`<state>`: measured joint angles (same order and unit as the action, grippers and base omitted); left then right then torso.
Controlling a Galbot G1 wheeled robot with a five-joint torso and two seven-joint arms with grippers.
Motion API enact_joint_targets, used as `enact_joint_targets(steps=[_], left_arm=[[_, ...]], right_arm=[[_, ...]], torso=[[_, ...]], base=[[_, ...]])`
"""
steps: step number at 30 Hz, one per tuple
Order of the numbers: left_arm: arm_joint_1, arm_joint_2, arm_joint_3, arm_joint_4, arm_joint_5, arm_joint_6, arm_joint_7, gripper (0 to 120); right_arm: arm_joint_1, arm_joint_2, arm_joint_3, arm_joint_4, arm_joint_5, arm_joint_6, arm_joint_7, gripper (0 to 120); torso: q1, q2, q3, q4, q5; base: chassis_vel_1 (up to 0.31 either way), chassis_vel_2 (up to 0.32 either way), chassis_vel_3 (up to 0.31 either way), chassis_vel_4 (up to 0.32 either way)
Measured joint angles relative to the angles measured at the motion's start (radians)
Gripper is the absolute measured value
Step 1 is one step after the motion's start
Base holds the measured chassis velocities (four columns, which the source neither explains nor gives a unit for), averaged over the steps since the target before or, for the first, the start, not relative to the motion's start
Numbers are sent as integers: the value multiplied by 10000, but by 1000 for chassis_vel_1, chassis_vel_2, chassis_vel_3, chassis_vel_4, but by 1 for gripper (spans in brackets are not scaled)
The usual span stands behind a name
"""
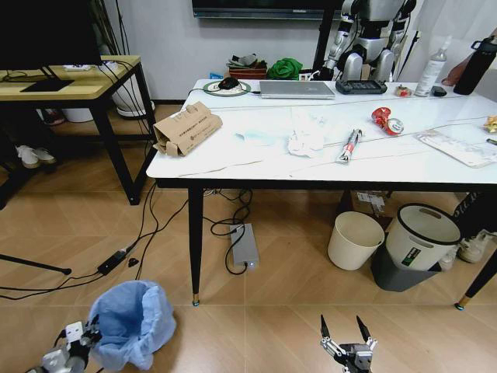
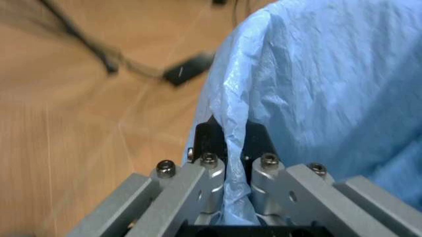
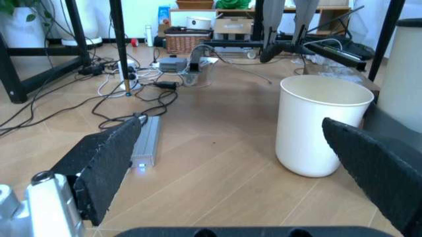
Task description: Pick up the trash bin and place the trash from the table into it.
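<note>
Closed laptop (image 1: pixel 297 88), cream round bin (image 1: pixel 355 240) on wooden floor, grey power brick (image 1: pixel 245 245), wooden-topped desk (image 1: pixel 85 81)

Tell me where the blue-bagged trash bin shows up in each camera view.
Head view: the trash bin stands on the floor at lower left, beside the left pincer.
Left wrist view: its blue bag covers the upper right, a fold clamped in the left pincer.
Right wrist view: the open right pincer faces the cream bin instead.
Shared landmark: the black cable plug on the floor near the trash bin.
</note>
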<state>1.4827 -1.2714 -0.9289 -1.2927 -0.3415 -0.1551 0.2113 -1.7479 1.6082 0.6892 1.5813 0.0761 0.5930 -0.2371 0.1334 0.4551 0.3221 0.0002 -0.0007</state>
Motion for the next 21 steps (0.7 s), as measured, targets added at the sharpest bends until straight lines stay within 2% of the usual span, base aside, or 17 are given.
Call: enact_joint_targets(steps=[2, 3, 5, 6, 7, 9, 11, 12, 16, 21], left_arm=[[184, -16, 0, -297, 1, -68, 2, 0], [916, -109, -21, -1351, -88, -335, 96, 0], [1597, -234, -6, -2199, -428, -485, 302, 0], [1597, -234, -6, -2199, -428, -485, 302, 0], [2052, -305, 12, -2695, -726, -480, 466, 0], [3094, -433, 166, -3918, -1925, -68, 618, 0], [3209, -449, 202, -4082, -2097, -7, 625, 0], [3537, -519, 329, -4618, -2565, 147, 641, 0], [4240, -598, 605, -5877, -3172, 550, 678, 0], [4551, -429, 720, -6245, -3450, 764, 594, 0]], right_arm=[[0, 0, -7, 11, 0, 0, 0, 100], [-2, 0, -33, 42, 0, 0, 0, 100], [-9, -1, -61, 68, -4, -1, 0, 100], [-9, -1, -61, 68, -4, -1, 0, 100], [-9, -1, -67, 87, -6, -3, 0, 100], [-12, 0, -83, 105, -19, -10, 0, 100], [-14, -1, -81, 109, -20, -11, 0, 100], [-24, 0, -80, 125, -26, -11, 0, 100], [-91, -1, 11, 187, -38, -9, 4, 100], [-115, -22, 85, 254, -29, -12, 8, 100]], torso=[[0, 0, 0, 0, 1], [0, 2, -1, -3, 19], [0, 2, -1, -3, 6], [0, 2, -1, -3, 6], [-1, 2, -1, -4, 0], [-1, 3, -1, 2, 13], [-1, 3, -1, 2, 12], [2, 14, 6, 0, 5], [70, 184, 108, -5, 5], [84, 228, 139, -7, 8]], base=[[0, 0, 0, 0], [0, 0, 0, 0], [0, 0, 0, 0], [0, 0, 0, 0], [0, 0, 0, 0], [0, 0, 0, 0], [0, 0, 0, 0], [0, 0, 0, 0], [0, 0, 0, 0], [0, 0, 0, 0]])
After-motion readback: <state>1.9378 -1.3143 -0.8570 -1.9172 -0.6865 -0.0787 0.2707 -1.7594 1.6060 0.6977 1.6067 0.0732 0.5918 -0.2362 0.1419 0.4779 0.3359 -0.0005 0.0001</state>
